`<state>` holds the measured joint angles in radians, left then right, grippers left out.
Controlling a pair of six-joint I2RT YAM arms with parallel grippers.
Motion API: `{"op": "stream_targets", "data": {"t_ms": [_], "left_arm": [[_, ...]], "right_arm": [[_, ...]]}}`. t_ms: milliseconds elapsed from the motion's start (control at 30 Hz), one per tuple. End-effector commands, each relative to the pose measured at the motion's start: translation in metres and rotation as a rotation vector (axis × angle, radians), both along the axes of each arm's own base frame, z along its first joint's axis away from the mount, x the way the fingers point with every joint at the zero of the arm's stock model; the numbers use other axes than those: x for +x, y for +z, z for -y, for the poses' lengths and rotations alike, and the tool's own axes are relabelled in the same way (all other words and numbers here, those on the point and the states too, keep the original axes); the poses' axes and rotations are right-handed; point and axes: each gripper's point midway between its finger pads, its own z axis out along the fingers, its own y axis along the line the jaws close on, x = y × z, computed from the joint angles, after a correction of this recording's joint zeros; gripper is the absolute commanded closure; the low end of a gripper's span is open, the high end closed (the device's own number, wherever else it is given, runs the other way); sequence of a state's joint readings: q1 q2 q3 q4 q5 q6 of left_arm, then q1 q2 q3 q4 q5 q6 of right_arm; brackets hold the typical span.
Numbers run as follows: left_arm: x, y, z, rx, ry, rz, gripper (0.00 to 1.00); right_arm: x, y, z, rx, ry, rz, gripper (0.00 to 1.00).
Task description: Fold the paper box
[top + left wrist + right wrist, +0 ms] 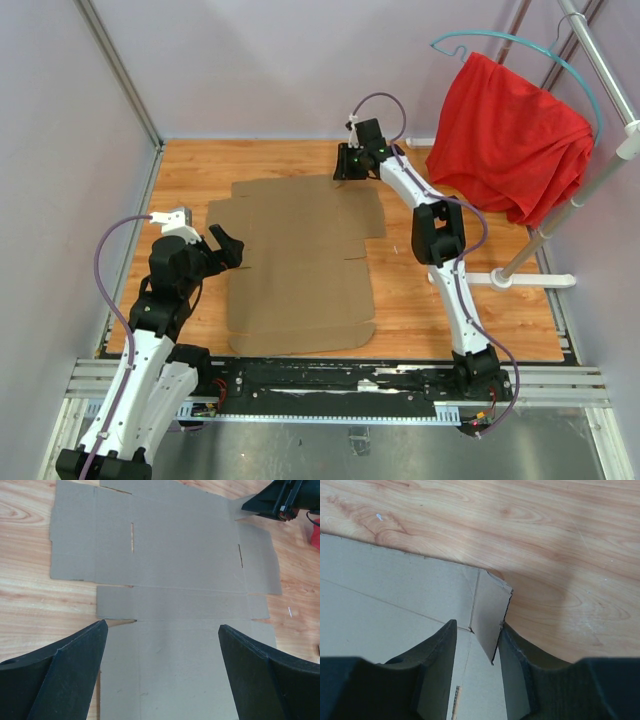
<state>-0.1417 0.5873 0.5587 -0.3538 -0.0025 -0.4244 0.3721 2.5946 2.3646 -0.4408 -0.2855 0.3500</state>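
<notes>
The plain brown cardboard die-cut paper box lies unfolded and flat on the light wooden bench, between the two arms.

It looks light and thin. The panels should be stiff, but the sheet ought to hinge readily along its pressed crease lines. Lying flush on the smooth wood, it will probably slide if pushed from the side. Rough pinching could dent or tear it at the narrow cut slots. The best places to take hold are likely the free flap edges and corners, where a finger can slip under. A panel's middle offers no purchase.

Its long axis runs from the near edge of the bench toward the far edge, slightly skewed. The wider end, with the side wings, points away from the arm bases. The narrower main panel lies closest to them.

At the far edge, the right black two-finger tool straddles a small corner flap. That flap is tilted up off the bench. One finger touches its edge, but whether the flap is truly pinched I cannot tell.

The left black two-finger tool hangs over the sheet's left side. Its fingers are spread wide and hold nothing.
</notes>
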Motion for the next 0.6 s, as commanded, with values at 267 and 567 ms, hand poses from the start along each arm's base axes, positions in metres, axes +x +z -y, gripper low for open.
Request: {"op": "stream_targets", "data": {"t_ms": [267, 567], "left_arm": [[0.003, 0.004, 0.002, 0.007, -0.009, 0.021, 0.01], [0.004, -0.001, 0.002, 0.008, -0.012, 0.003, 0.03]], "right_arm": [[0.013, 0.025, -0.004, -0.115, -0.024, 0.124, 0.87], [0.015, 0.020, -0.006, -0.125, -0.012, 0.133, 0.84]]}}
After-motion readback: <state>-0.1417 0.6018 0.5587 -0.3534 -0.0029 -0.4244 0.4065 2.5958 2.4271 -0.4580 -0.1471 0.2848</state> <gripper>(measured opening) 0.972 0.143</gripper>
